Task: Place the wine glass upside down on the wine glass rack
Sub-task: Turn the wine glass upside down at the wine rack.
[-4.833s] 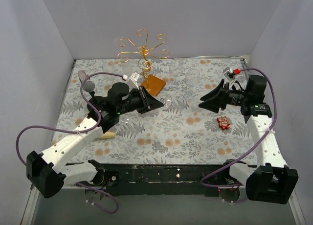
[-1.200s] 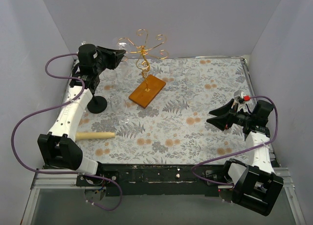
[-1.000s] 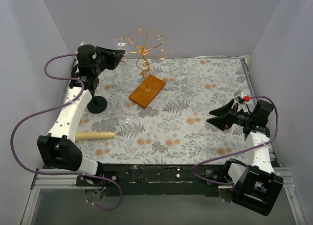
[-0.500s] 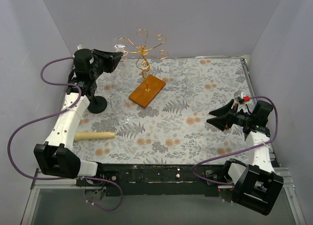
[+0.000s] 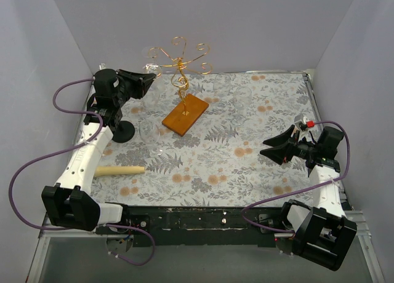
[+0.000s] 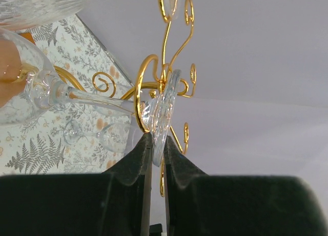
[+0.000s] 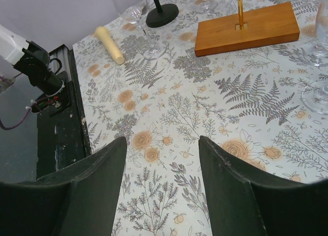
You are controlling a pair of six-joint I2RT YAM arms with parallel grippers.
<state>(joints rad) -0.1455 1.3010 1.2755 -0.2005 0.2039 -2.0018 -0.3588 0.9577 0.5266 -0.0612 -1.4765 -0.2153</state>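
Wine glass (image 6: 163, 107) foot sits against the rack (image 6: 137, 92), pinched in left tool (image 6: 156, 143).

The copper-gold wire wine glass rack (image 5: 185, 114) stands upright on its flat rectangular orange-brown wooden base at the far left-centre of the table, with its curled spiral arms spread out at the top. The clear stemmed wine glass (image 6: 92, 98) is up among the leftmost curls. Its stem passes through one gold curl and its round foot sits just beyond that curl. The rim of the foot is pinched in the closed left gripper (image 6: 157, 139), and the bowl points away from the arms.
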